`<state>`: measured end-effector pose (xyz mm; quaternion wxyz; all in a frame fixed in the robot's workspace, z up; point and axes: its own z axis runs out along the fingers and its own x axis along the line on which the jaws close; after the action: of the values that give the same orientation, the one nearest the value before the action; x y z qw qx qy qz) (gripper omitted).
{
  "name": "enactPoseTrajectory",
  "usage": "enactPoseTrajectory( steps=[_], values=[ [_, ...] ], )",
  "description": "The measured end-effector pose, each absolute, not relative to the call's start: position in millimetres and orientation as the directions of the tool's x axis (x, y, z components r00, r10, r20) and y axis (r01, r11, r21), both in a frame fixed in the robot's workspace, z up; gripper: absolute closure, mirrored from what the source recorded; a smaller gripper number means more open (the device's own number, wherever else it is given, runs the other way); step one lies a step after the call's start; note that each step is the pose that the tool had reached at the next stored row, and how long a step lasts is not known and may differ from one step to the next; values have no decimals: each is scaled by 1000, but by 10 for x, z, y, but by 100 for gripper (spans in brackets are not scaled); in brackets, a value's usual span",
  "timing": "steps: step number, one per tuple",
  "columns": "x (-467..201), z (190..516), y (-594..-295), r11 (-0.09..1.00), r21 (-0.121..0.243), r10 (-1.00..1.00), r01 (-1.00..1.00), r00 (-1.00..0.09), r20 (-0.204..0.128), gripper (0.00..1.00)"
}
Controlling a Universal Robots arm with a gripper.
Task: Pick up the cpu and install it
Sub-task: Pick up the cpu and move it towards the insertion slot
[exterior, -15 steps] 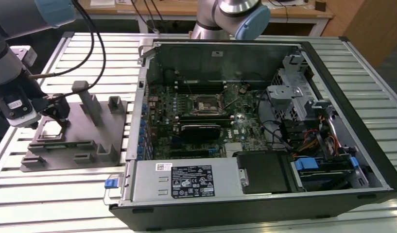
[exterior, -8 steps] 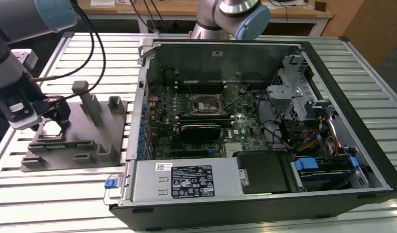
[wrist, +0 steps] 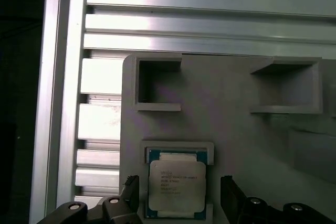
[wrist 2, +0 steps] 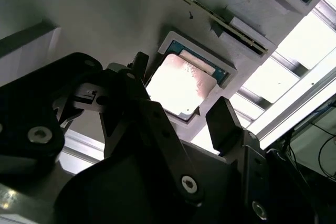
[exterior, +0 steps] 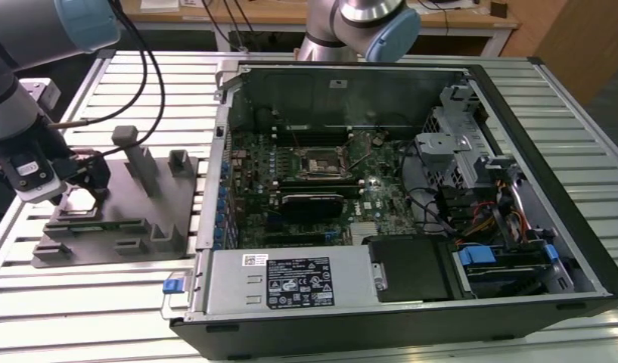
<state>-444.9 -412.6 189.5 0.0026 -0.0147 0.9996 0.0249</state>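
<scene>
Two fingers (wrist: 229, 192) of the gripper (wrist: 179, 192) stand wide apart, straddling the cpu (wrist: 176, 182) in its grey fixture (wrist: 231, 129), holding nothing; the pick-up is in hand, calling for square closure.

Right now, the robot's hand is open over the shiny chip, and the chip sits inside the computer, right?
No. The hand is open over the cpu, but it sits in a pocket of the grey fixture, not the computer; the first wrist view shows this.
</scene>
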Motion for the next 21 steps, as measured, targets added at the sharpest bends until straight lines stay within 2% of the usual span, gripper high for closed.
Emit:
enactPoseTrajectory(
  steps=[11,13,15,21],
  values=[
    [-4471,1825,-4090,998,50,-29,-30,-1000,-6,30],
    [-4477,1824,-4084,998,50,-29,-30,-1000,-6,42],
    [-4479,1823,-4081,998,50,-29,-30,-1000,-6,46],
    [-4479,1842,-4080,998,50,-29,-30,-1000,-6,46]
  ],
)
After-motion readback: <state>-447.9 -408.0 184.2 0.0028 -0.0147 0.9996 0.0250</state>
